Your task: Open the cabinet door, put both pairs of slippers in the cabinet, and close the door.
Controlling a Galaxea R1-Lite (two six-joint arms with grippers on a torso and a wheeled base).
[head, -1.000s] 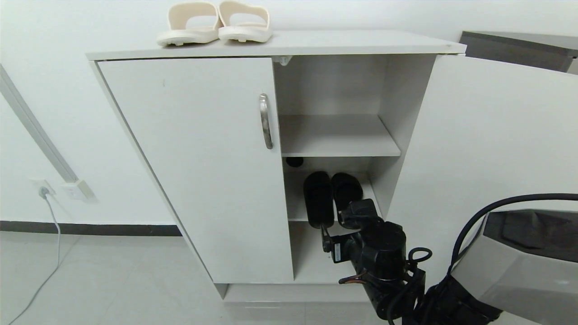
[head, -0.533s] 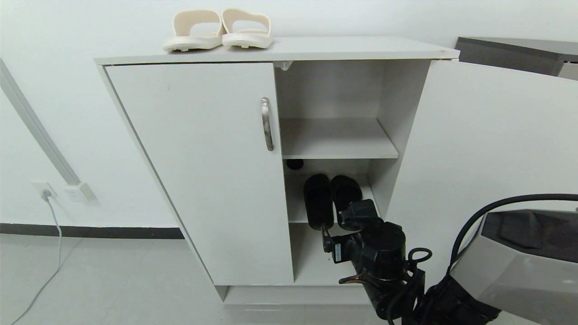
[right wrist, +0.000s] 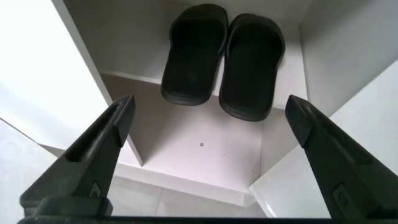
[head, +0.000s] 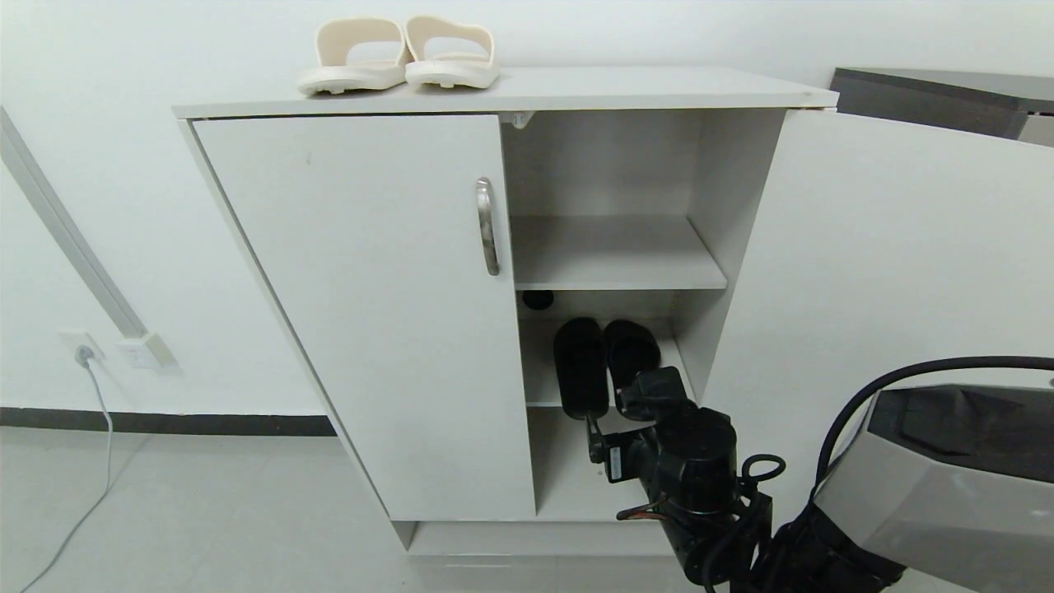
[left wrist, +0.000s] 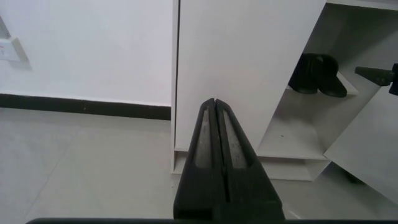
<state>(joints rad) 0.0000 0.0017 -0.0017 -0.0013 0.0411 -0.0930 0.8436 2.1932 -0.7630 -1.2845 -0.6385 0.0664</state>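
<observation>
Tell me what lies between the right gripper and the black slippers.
Nothing. In the right wrist view the open right gripper faces the black slippers across a bare stretch, with only the cabinet's white bottom shelf below.

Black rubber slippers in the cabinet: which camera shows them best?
Right wrist view: both black rubber slippers show whole, side by side, close up. Head view: the right gripper covers part of one. Left wrist view: distant, from the side.
</observation>
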